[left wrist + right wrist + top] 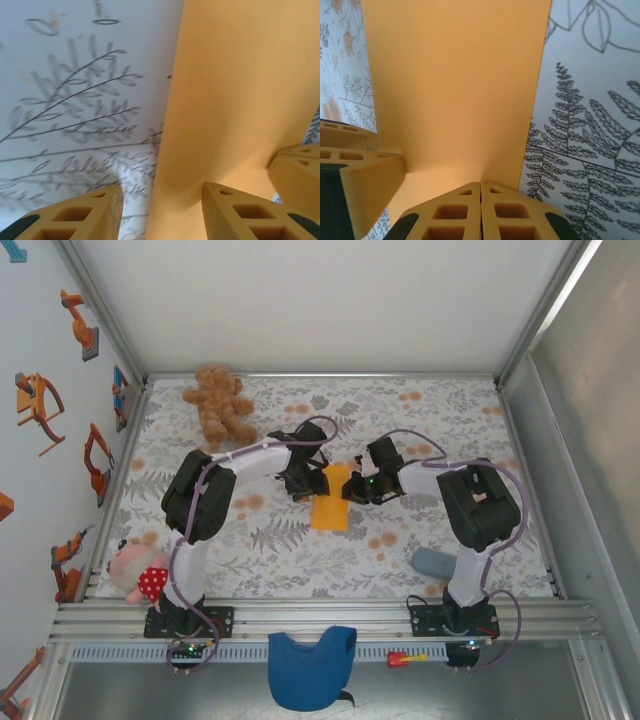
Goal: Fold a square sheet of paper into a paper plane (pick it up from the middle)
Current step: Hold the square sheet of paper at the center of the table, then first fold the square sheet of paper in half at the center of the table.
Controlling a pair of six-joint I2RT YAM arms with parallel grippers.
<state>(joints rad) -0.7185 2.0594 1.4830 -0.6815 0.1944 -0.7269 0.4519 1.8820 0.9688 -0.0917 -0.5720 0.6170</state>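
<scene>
The square sheet of paper (331,508) is bright orange and lies as a narrow upright strip on the leaf-patterned table (420,420), between both grippers. My left gripper (308,485) is at its upper left edge. In the left wrist view it (162,187) is open, straddling the paper's (235,90) left edge, with its right finger (240,210) resting on the sheet. My right gripper (358,490) is at the upper right edge. In the right wrist view it (480,184) is shut, tips pressed on the paper (455,85) near its right edge. No paper shows between the jaws.
A brown teddy bear (220,405) lies at the back left and a pink plush toy (140,575) at the front left. A grey-blue object (435,562) sits by the right arm's base. A blue cloth (312,665) hangs over the front rail. Frame walls enclose the table.
</scene>
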